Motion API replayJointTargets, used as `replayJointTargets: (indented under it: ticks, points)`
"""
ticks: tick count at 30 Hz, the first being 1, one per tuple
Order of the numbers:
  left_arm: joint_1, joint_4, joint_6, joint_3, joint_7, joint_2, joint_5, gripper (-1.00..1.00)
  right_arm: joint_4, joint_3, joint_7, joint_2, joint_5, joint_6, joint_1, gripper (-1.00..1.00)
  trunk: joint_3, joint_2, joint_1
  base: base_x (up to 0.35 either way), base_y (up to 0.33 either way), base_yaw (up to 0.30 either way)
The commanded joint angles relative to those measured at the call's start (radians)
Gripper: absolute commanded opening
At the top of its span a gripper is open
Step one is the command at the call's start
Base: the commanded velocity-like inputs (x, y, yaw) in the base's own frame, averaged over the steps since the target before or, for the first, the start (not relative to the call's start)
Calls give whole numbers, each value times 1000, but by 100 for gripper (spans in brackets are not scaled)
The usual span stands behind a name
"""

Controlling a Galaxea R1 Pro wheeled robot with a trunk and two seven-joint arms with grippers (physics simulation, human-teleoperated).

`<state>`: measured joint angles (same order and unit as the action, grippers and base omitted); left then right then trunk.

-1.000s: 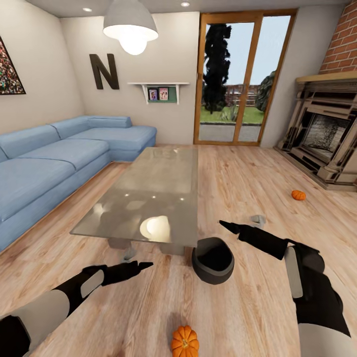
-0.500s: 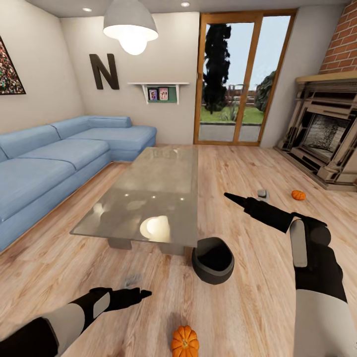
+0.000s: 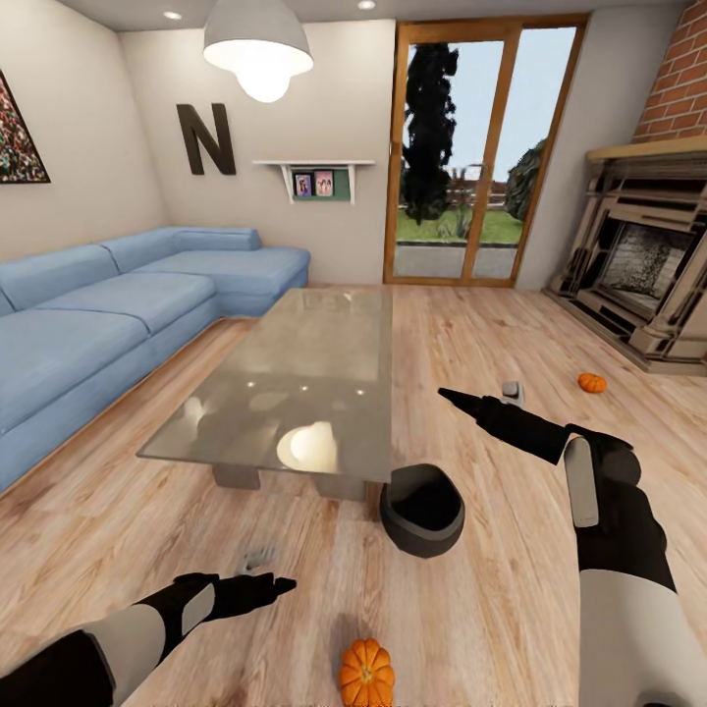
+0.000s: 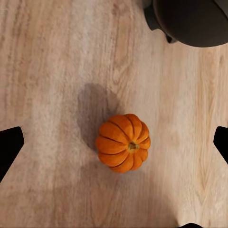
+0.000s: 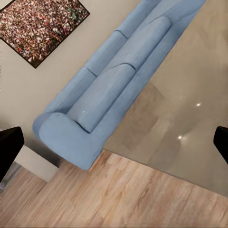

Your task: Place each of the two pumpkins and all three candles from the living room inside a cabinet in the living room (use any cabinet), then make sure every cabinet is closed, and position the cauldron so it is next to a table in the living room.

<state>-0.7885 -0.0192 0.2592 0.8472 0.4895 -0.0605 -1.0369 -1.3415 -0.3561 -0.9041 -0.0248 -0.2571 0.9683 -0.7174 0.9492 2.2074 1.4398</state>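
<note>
Cauldron [image 3: 422, 511] is sitting on the wooden floor [image 3: 491, 609] just beside the near corner of the glass table [image 3: 295, 383]; one pumpkin [image 3: 366, 674] is lying on the floor nearer the robot, a second pumpkin [image 3: 591, 383] is resting near the fireplace [image 3: 648, 275]; left gripper [image 3: 280, 585] is hanging low with fingers spread apart, the near pumpkin centred between them in the left wrist view; right gripper [image 3: 454, 398] is pointing toward the table, fingers likewise apart, holding nothing; a blue sofa [image 3: 108, 324] is lining the wall.
</note>
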Motion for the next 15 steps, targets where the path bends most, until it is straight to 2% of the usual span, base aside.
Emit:
replayJointTargets:
  ticks: [1, 15]
  points:
    - [0, 0, 0, 0, -1, 0, 0, 100, 0, 0, -1, 1, -1, 0, 0, 100, 3, 7, 4, 0, 0, 0]
    - [0, 2, -1, 0, -2, 1, 0, 100, -6, 3, -5, 2, 2, -1, 0, 100, 47, 105, 58, 0, 0, 0]
